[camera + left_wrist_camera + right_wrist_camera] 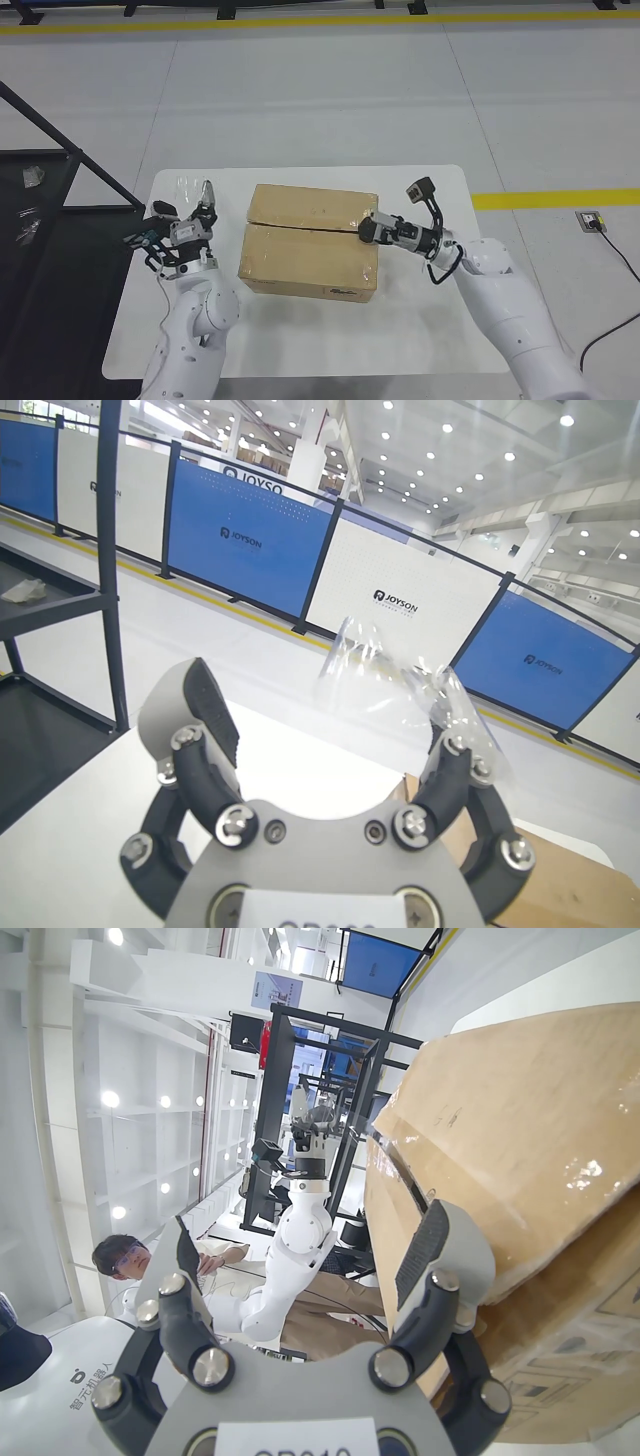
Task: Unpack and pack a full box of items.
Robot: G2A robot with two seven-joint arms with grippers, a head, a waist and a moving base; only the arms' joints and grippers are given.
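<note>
Resting on white tabletop (440, 310), closed cardboard box (310, 245) sits near middle, top flaps meeting along lengthwise seam. Right hand (366, 229) is at box's right end, level with seam, fingers spread; one finger (450, 1238) is right against cardboard, other one apart from it. Left hand (325, 725) is near box's left end, tilted upward, fingers spread wide. Crumpled clear plastic bag (380, 680) clings to one fingertip, above far left part of tabletop.

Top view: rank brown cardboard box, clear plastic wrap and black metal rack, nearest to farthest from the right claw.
1. Brown cardboard box: centre, against the right claw.
2. Clear plastic wrap: across the box, at the left claw.
3. Black metal rack: far left edge of view.
</note>
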